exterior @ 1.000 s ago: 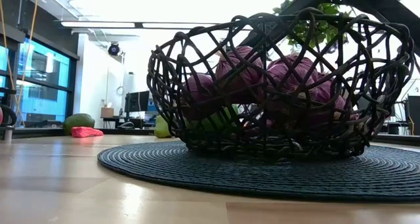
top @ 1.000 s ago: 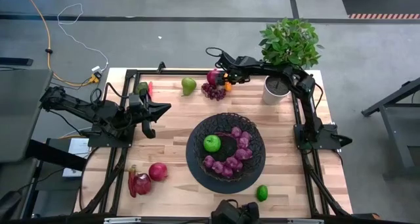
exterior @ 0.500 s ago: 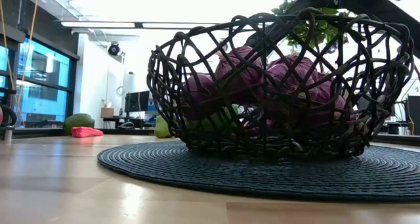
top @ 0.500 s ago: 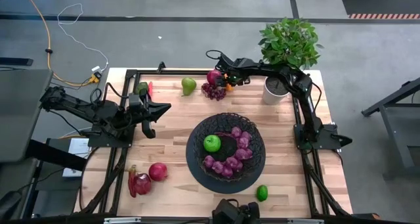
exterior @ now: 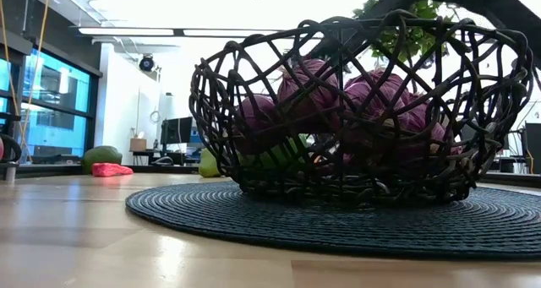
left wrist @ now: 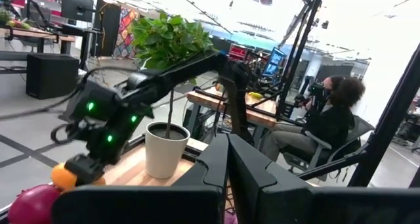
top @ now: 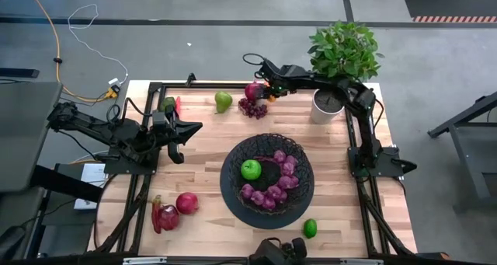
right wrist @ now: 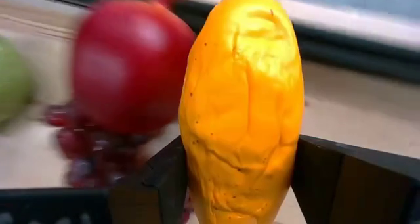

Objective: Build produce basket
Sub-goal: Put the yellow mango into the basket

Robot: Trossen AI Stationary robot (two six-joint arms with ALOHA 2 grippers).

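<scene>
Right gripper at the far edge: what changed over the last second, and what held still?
The right gripper has closed its fingers onto the orange-yellow fruit beside the red fruit and grapes; the arm barely shifted. The left gripper, basket and remaining produce stayed as they were.

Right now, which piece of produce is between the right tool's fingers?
The orange-yellow fruit. It stands upright between the right tool fingers at the table's far edge; the pomegranate and loose grapes sit beside it, ungripped.

Robotics lab: monitors (left wrist: 77,5), rigs
</scene>
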